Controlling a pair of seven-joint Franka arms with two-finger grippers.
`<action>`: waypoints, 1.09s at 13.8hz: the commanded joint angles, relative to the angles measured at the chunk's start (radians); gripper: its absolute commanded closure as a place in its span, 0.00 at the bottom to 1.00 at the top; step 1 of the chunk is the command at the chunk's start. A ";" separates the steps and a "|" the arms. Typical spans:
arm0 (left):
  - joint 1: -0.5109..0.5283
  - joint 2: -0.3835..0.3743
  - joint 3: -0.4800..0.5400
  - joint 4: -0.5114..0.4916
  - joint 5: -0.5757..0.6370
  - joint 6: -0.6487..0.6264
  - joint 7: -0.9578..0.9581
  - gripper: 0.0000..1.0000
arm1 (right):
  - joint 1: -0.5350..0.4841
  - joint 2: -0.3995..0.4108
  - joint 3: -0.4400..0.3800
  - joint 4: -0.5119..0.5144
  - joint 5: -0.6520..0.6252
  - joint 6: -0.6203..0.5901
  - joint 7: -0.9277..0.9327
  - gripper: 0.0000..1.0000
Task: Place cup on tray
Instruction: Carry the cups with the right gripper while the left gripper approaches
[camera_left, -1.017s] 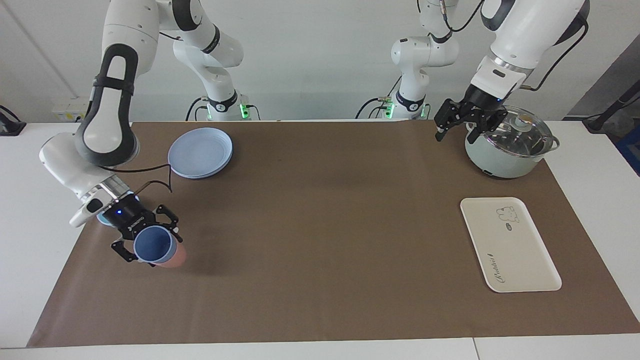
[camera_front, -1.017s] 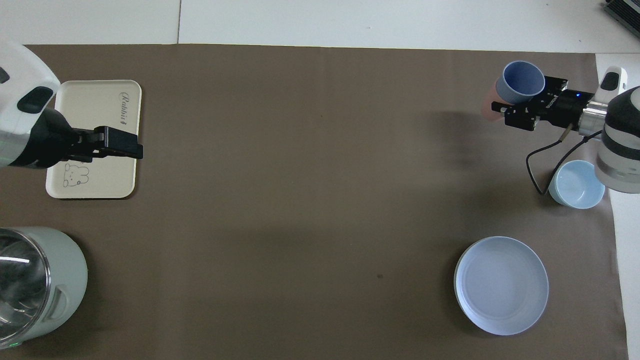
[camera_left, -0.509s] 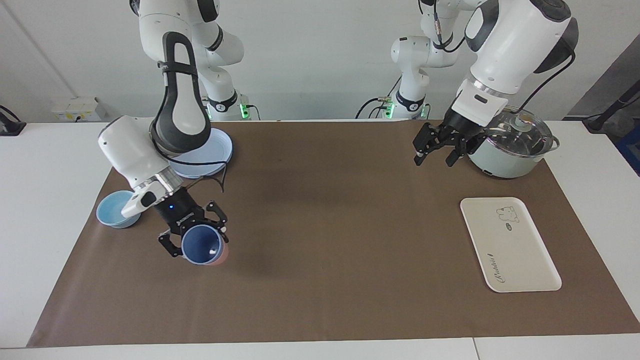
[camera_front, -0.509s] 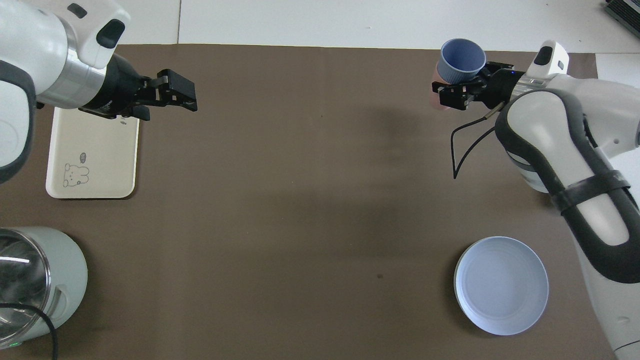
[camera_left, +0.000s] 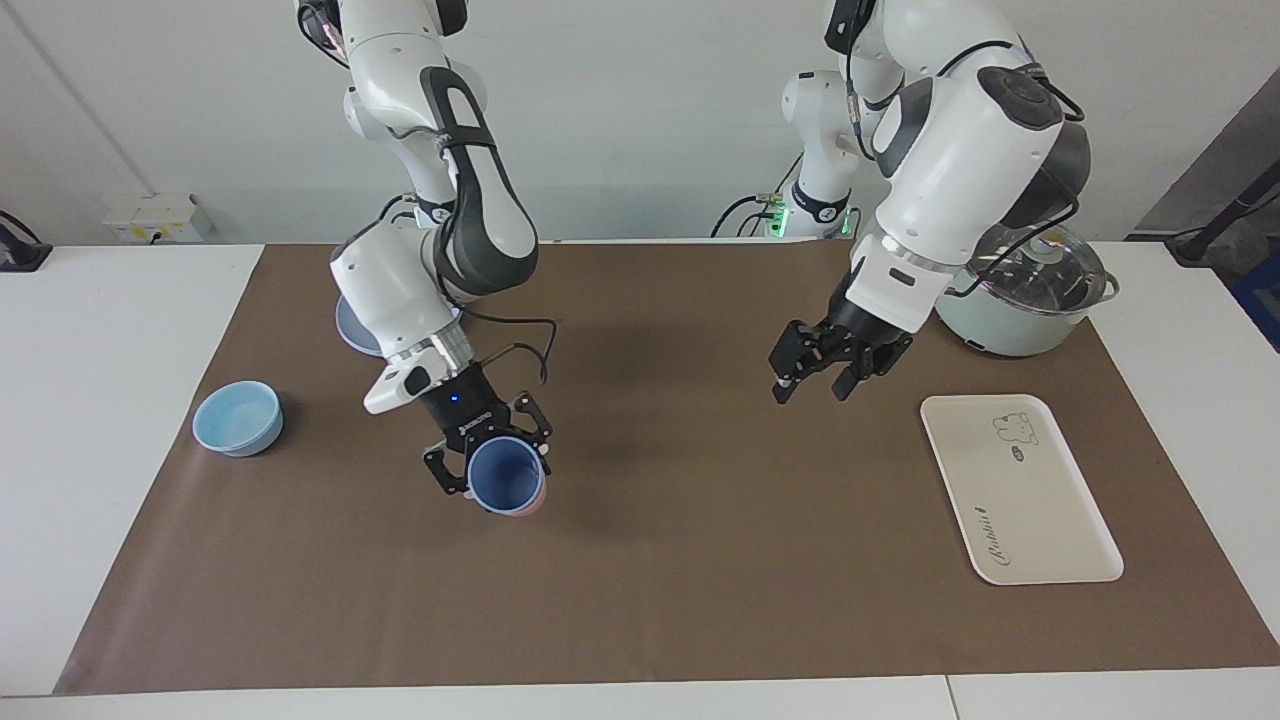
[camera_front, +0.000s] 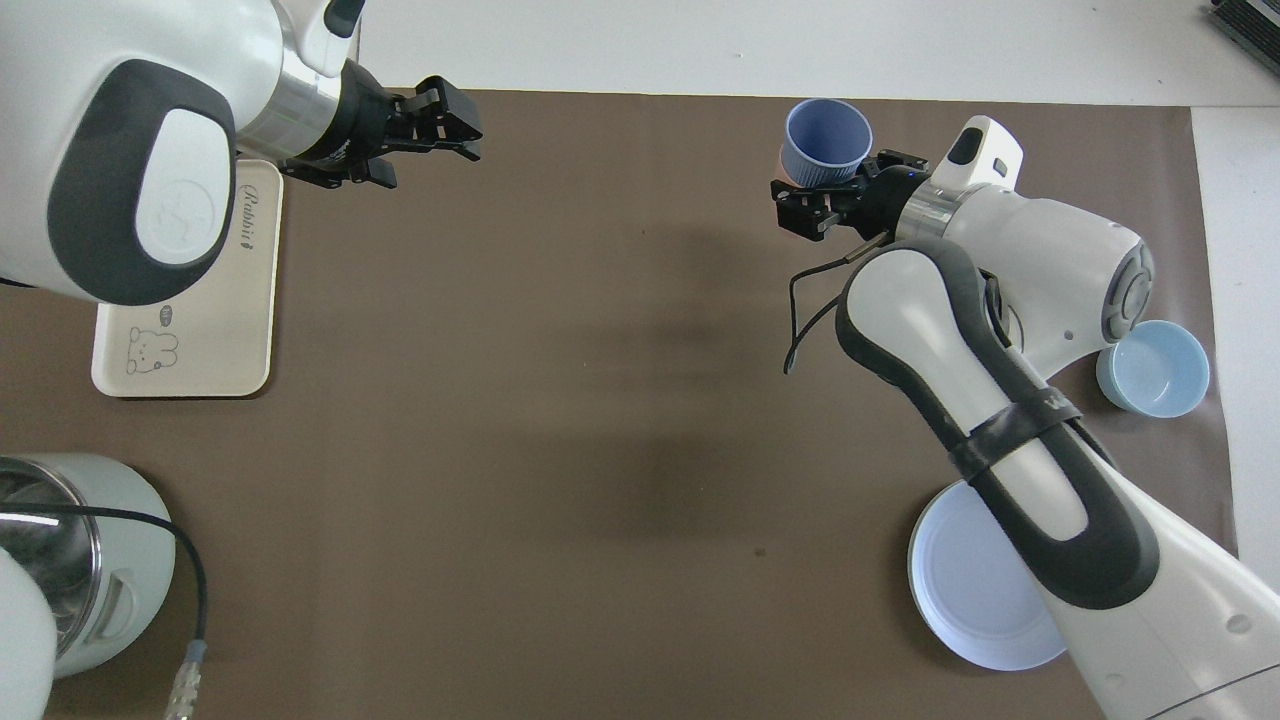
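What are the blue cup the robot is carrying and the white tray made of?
The periwinkle-blue cup, held in the right pincer, looks like matte plastic: even opaque colour, thin rim, no glassy glare. The cream-white tray also looks like plastic, perhaps melamine: smooth, flat, with rounded corners and a printed cartoon animal. Neither can be settled by sight alone.

Pink cup (camera_left: 537, 503) mostly hidden under blue cup (camera_left: 506, 476), only a sliver at 4 o'clock. Plates (camera_front: 965, 590) half covered by right arm. Pot (camera_front: 85, 560) cut off at 9 o'clock edge overhead.
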 joint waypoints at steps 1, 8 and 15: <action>-0.038 0.049 0.023 0.093 0.003 -0.013 -0.054 0.16 | 0.062 -0.020 -0.013 -0.054 -0.022 0.067 0.065 1.00; -0.134 0.035 0.020 0.076 0.042 -0.040 -0.186 0.25 | 0.079 -0.024 -0.047 -0.056 -0.154 0.022 0.107 1.00; -0.162 0.032 0.015 0.053 0.034 0.044 -0.258 0.29 | 0.084 -0.018 -0.065 0.011 -0.609 -0.097 0.551 1.00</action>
